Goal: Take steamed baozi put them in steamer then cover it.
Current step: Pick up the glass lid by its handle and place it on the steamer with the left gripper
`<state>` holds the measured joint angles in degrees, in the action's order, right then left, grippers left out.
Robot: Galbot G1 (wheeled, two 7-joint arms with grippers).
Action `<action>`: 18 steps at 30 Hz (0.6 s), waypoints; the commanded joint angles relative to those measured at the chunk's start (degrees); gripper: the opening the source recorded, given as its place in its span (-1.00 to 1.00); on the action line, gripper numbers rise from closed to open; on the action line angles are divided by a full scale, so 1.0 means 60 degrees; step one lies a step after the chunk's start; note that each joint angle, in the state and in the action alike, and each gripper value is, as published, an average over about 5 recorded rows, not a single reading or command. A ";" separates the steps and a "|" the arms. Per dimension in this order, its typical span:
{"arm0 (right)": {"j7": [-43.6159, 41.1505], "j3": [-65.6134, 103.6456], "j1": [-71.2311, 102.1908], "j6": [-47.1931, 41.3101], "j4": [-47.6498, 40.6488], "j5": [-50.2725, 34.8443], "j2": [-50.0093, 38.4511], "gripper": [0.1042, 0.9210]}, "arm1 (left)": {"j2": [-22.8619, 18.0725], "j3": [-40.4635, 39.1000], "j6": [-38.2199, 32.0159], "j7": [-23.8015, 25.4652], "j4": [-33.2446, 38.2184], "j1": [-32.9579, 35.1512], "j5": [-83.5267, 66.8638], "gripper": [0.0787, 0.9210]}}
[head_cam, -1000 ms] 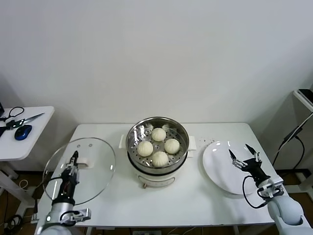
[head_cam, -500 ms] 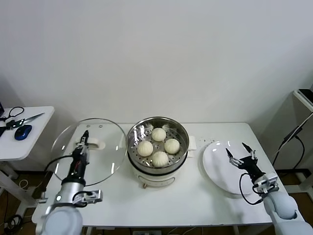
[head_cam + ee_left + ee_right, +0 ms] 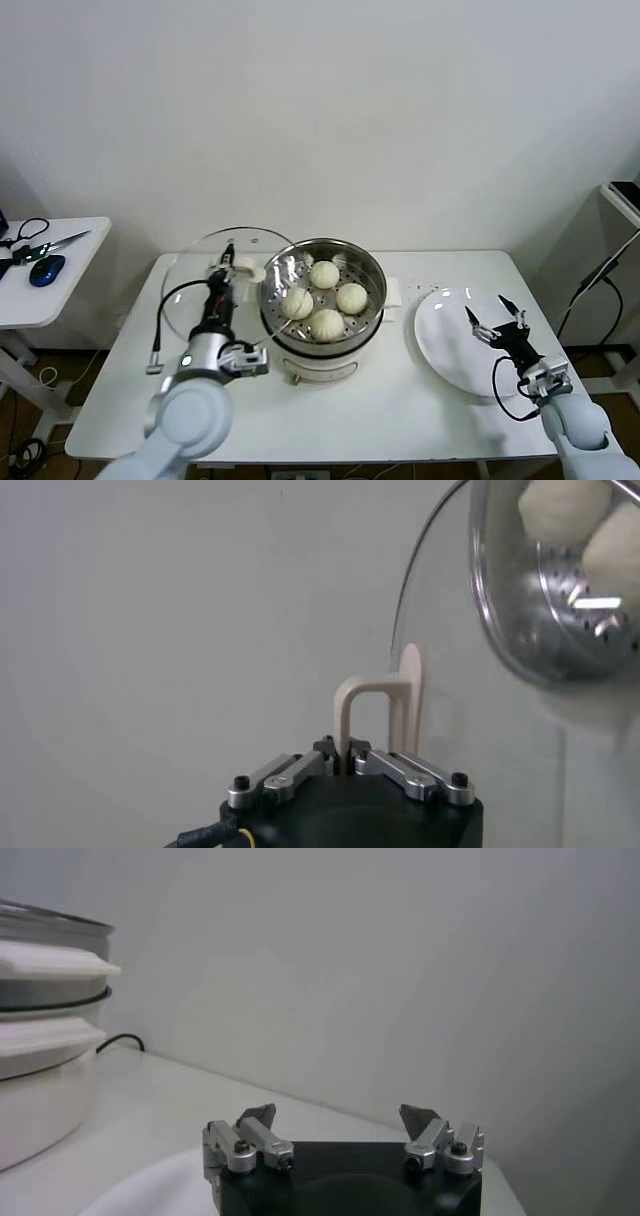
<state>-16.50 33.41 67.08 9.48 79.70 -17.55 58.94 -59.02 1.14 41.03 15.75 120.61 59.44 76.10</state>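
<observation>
We see left gripper clamped on white handle of round clear glass cover, just left of shiny steel steamer holding four cream-white baozi. Right gripper spread wide over flat white plate, right of steamer.

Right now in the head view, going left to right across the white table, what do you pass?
Left hand shut on the cover's handle, with the cover tilted beside the steamer → steamer holding four steamed baozi → white plate → open right hand above the plate's right part.
</observation>
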 commanded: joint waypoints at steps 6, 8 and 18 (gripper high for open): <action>-0.0053 0.0349 0.0156 0.0095 -0.0039 0.0044 -0.0017 0.76 | -0.3279 -0.1918 0.0662 0.0589 -0.2255 -0.1770 0.1391 -0.83; -0.0069 0.0386 0.0193 0.0119 -0.0051 0.0050 -0.0019 0.76 | -0.3525 -0.1930 0.0662 0.0419 -0.2488 -0.1684 0.1407 -0.83; -0.0128 0.0512 0.0283 0.0211 -0.0106 0.0078 -0.0020 0.76 | -0.4106 -0.1921 0.0662 0.0103 -0.3218 -0.1682 0.1476 -0.83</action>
<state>-17.16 36.03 68.65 10.61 79.25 -17.18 58.80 -76.85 -8.59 42.22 17.34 107.29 51.19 83.05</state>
